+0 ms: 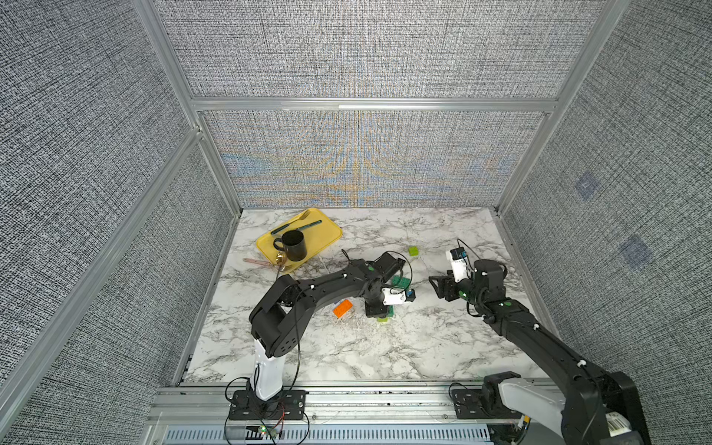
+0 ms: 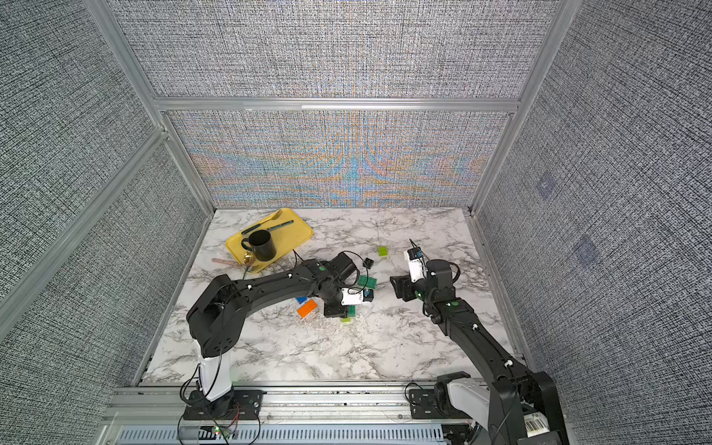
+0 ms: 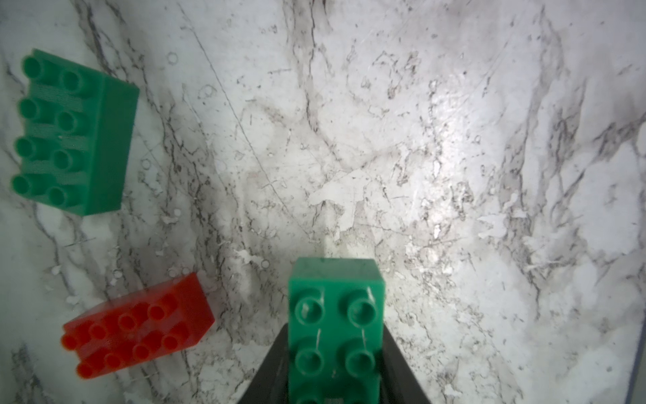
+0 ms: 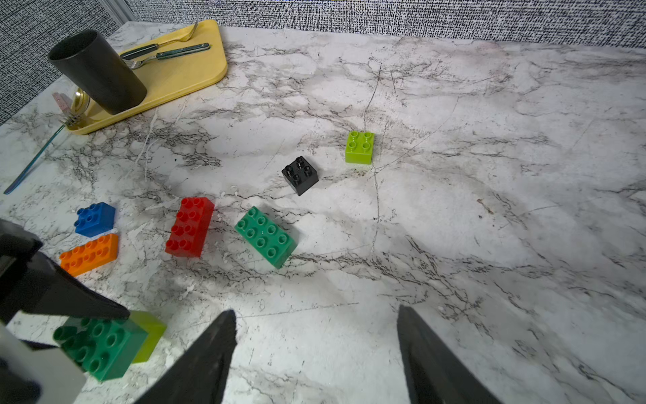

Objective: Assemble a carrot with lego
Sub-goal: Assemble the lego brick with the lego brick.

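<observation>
My left gripper [image 3: 335,349] is shut on a dark green oblong lego brick [image 3: 335,314], held low over the marble table. In the right wrist view this brick [image 4: 101,346] overlaps a lime brick [image 4: 148,335]; I cannot tell whether they are joined. My right gripper [image 4: 316,314] hangs open and empty to the right of them, also seen in a top view [image 1: 437,287]. Loose bricks lie behind: dark green [image 4: 265,236], red [image 4: 188,227], blue [image 4: 95,218], orange [image 4: 89,253], black [image 4: 300,175] and lime [image 4: 359,147]. No assembled carrot shows.
A yellow tray [image 1: 323,227] at the back left carries a black mug [image 1: 293,244] and cutlery. A pink stick [image 1: 256,262] and a thin utensil [image 4: 35,159] lie beside it. Grey panel walls enclose the table on three sides.
</observation>
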Available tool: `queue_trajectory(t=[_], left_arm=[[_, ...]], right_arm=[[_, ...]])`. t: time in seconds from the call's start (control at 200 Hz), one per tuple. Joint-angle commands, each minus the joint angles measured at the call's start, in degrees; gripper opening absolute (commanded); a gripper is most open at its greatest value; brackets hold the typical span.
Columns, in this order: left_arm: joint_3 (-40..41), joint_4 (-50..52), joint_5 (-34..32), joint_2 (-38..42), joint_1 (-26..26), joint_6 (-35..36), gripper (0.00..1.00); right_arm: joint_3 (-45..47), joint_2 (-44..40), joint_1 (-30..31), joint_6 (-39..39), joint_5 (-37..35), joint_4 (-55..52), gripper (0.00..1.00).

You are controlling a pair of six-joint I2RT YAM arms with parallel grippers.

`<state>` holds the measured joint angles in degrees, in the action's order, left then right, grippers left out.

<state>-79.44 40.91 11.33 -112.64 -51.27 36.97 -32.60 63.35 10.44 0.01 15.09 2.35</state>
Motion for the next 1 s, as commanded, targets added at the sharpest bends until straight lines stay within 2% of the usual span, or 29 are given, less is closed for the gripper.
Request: queue_trajectory(t=[0.0,0.235,0.45,0.616,0.751,0.996], left_arm=[[1.39,3.44,-7.76,-3.80,-0.74,-1.15,0.17],[2.83,4.06,-8.76,-1.74,-0.60,-1.30,0.14],[5.52,1.43,-4.98,6.72,-0.15,-1.64,0.19],[5.04,0.76,-4.23,6.99,0.24,-1.11,0.27],[4.69,-0.14,-3.42,7.32,0.53,-1.23,0.40],[5.35,-2.20,-3.18,10.36,1.08,-2.58,0.58]], right_arm=[[-0.01,0.10,-0.01,0.25,0.02,1.90,0.74],[-0.36,0.19,-0.04,0.25,-0.24,1.43,0.74],[-0.68,1.11,0.87,0.25,0.20,1.85,0.74],[-1.88,3.98,4.15,0.21,-0.01,2.63,0.74],[-3.83,8.16,7.29,0.23,-0.60,4.11,0.75],[-7.04,16.92,8.06,1.45,1.39,8.13,0.76]])
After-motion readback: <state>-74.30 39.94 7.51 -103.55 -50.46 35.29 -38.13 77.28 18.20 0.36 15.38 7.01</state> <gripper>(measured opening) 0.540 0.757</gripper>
